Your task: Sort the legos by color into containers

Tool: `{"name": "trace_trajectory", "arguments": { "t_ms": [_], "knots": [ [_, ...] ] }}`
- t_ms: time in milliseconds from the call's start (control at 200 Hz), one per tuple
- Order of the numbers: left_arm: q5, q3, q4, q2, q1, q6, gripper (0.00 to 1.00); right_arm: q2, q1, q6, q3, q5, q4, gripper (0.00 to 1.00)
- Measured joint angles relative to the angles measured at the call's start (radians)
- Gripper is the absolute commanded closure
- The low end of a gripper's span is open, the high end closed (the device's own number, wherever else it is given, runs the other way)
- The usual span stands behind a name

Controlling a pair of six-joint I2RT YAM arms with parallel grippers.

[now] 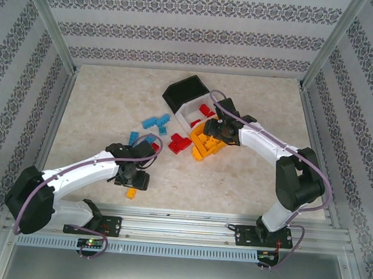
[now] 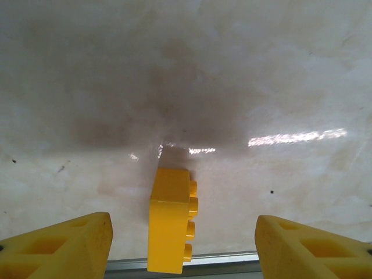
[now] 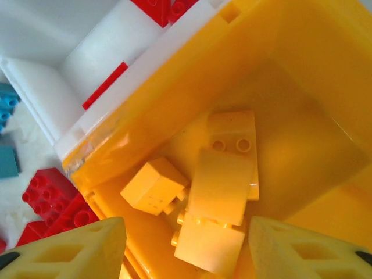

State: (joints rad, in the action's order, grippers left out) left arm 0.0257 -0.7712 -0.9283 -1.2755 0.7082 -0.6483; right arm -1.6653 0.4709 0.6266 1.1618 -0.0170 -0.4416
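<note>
An orange-yellow lego (image 2: 170,218) lies on its side on the table, studs to the right, between the spread fingers of my left gripper (image 2: 183,250); neither pad touches it. From above this lego (image 1: 131,193) sits just in front of the left gripper (image 1: 133,182). My right gripper (image 3: 186,250) hangs open and holds nothing over the orange-yellow bin (image 3: 273,70), where several yellow legos (image 3: 221,192) lie. The white bin (image 3: 87,52) beside it holds red legos (image 3: 157,9). The black bin (image 1: 187,91), white bin (image 1: 190,107) and yellow bin (image 1: 206,153) are joined in a row under the right gripper (image 1: 215,133).
Light blue legos (image 1: 155,121) and another blue group (image 1: 138,137) lie left of the bins. Red legos (image 1: 178,143) sit in front of the white bin. A metal rail (image 2: 186,261) runs along the table's near edge, just in front of the yellow lego.
</note>
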Motion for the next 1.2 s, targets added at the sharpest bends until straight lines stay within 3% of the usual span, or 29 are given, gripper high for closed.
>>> {"name": "trace_trajectory", "arguments": {
  "t_ms": [190,320,420,500,595,739,924,1079,1199],
  "knots": [
    [-0.003,0.040,0.014,-0.039,0.016,-0.043,0.38,0.135,0.137,-0.028,-0.066,-0.047,-0.063,0.33],
    [0.000,0.075,0.042,-0.050,0.050,-0.077,0.46,0.195,0.249,-0.014,-0.121,-0.057,-0.087,0.33],
    [0.004,0.114,0.066,-0.049,0.072,-0.106,0.62,0.179,0.295,0.005,-0.158,-0.056,-0.090,0.33],
    [0.015,0.142,0.081,-0.049,0.083,-0.129,0.80,0.134,0.299,0.018,-0.170,-0.050,-0.087,0.33],
    [0.015,0.143,0.080,-0.035,0.086,-0.138,0.89,0.077,0.299,0.023,-0.174,-0.046,-0.071,0.33],
    [0.013,0.123,0.081,-0.012,0.090,-0.138,0.89,-0.003,0.296,0.018,-0.171,-0.036,-0.035,0.34],
    [-0.035,-0.043,0.044,0.005,0.088,-0.099,0.89,-0.109,0.264,0.000,-0.130,-0.015,-0.008,0.39],
    [-0.063,-0.167,0.016,0.027,0.043,-0.042,0.89,-0.139,0.264,-0.013,-0.088,-0.016,-0.037,0.43],
    [-0.084,-0.243,-0.017,0.043,-0.025,0.010,0.89,-0.152,0.264,-0.029,-0.071,-0.028,-0.060,0.52]
  ]
}}
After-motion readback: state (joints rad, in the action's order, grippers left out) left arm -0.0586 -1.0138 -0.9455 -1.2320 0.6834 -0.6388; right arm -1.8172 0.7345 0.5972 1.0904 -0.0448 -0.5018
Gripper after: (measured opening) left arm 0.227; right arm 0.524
